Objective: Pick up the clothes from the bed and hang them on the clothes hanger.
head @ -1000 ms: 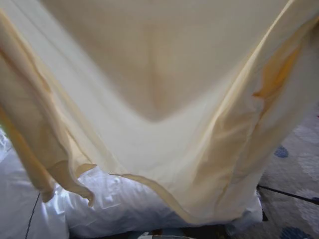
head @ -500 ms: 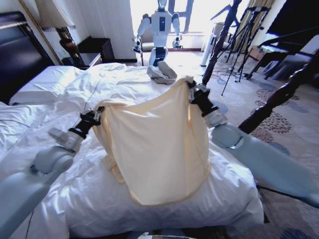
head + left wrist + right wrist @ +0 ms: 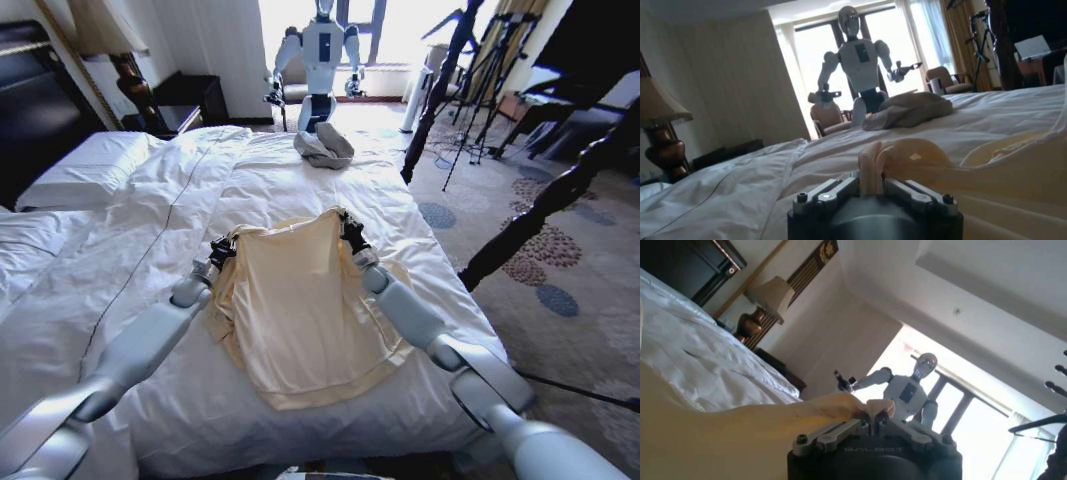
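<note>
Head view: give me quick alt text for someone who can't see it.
Both grippers pinch the top corners of the pale yellow shirt, left gripper and right gripper, spreading it flat on the white bed. A grey cloth bundle lies at the bed's far end.

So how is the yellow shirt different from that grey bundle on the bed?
The yellow shirt is pale cream-yellow, big and spread out, pinched by the left tool and right tool. The grey bundle is small, crumpled in a heap, farther up, untouched. Both rest on the white bed.
</note>
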